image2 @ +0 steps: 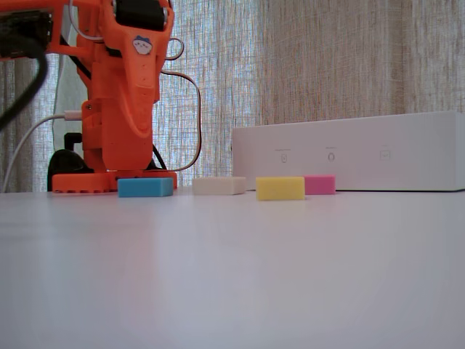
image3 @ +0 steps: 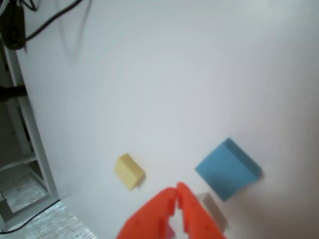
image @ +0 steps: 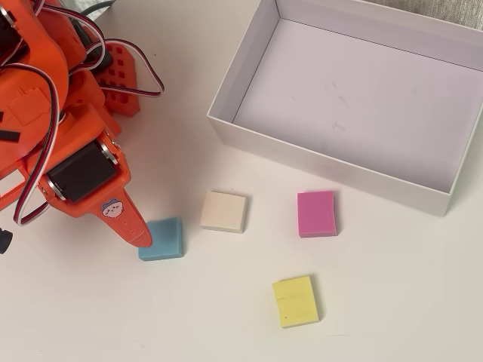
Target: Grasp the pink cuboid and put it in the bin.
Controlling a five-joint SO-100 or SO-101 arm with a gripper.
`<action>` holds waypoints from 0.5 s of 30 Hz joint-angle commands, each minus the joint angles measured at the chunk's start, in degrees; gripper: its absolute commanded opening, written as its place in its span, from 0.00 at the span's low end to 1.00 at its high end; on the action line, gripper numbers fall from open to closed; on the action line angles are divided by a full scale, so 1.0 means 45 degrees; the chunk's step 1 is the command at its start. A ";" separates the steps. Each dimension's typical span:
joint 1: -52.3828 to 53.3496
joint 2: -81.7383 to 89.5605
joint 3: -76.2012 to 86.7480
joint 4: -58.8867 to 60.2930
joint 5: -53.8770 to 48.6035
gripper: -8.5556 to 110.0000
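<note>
Overhead view: the orange two-finger gripper [image: 142, 240] hangs at the left edge of a small flat blue foam block [image: 161, 239], well apart from the small flat magenta-pink foam cuboid [image: 316, 213], which lies untouched on the table just in front of the near wall of the large shallow white cardboard bin [image: 249, 56]. A cream block [image: 224, 211] sits between the blue and pink ones; a yellow block [image: 296, 301] lies nearer the camera. The bin holds nothing. Judged step: approach, not yet begun toward the target. The next move calls for travel to the right in this view, past the cream block, then spreading the fingers over the pink cuboid. Fixed view: the pink cuboid [image2: 320, 184] rests flat against the backdrop of the bin wall [image2: 363, 149], partly behind the yellow block [image2: 280, 187]. The smooth white tabletop [image2: 232, 276] is bare otherwise; a woven curtain [image2: 327, 58] closes the background. Wrist view: the gripper [image3: 177, 191] fingertips meet, clenched on nothing; the pink cuboid is not identifiable here.
</note>
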 commanded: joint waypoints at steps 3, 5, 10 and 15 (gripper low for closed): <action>-0.0469 -0.0039 -0.0039 0.0020 -0.0430 0.00; -0.0469 -0.0039 -0.0039 0.0020 -0.0430 0.00; -0.0469 -0.0039 -0.0039 0.0020 -0.0430 0.00; -0.0469 -0.0039 -0.0039 0.0020 -0.0430 0.06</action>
